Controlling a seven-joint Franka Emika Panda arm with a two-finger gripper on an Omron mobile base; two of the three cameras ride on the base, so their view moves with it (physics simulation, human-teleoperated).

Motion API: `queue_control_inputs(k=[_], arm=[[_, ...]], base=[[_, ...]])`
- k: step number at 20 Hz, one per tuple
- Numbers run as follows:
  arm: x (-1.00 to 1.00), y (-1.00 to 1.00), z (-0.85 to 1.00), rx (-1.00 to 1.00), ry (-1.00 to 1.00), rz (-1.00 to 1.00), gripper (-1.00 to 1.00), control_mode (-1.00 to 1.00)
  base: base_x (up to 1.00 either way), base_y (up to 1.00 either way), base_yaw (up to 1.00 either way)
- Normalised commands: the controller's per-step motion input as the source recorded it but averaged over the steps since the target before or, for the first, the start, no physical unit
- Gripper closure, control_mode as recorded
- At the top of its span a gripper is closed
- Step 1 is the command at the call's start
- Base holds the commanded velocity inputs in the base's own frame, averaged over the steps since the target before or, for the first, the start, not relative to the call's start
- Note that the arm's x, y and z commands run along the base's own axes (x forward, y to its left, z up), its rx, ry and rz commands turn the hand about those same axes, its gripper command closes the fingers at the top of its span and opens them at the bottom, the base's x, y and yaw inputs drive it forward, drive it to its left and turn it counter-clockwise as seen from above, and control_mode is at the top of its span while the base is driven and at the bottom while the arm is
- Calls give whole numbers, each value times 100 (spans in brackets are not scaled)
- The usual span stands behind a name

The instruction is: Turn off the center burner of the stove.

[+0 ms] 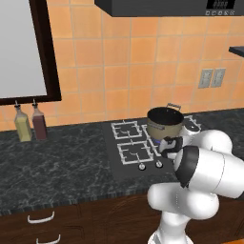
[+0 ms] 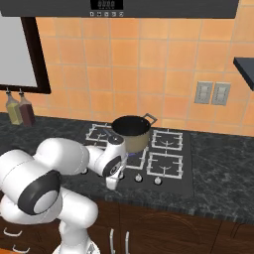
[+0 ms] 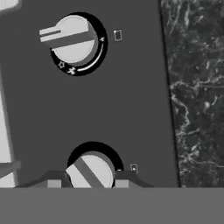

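The stove point(image 2: 188, 186) is sitting in the dark stone surface point(image 1: 57, 162), and a blue glow is showing under the pot point(image 2: 131, 131) on the center burner point(image 2: 133, 155), so the flame is not yet out. The gripper point(image 3: 89, 183) is hanging over the knob row at the stove's front edge. The near knob point(image 3: 90, 171) is lying between the spread, released jaws, though contact is unclear; the far knob point(image 3: 72, 39) is lying well apart. The turn is remaining.

Glossy white rounded arm point(image 1: 209, 171) segments, black joint bands, small dark fingers point(image 3: 54, 181).
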Motion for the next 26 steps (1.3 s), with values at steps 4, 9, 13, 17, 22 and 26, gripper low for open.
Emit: queue_control_inputs(k=[4,9,13,17,22,26], arm=[[0,-30,0,22,0,-70,100,-100],[0,-27,0,19,0,-73,100,-100],[0,-23,0,14,0,-75,100,-100],[0,-20,0,12,0,-78,100,-100],[0,-18,0,11,0,-79,100,-100],[0,-19,0,12,0,-80,100,-100]], base=[[0,0,0],[0,0,0],[0,0,0],[0,0,0],[0,0,0],[0,0,0]])
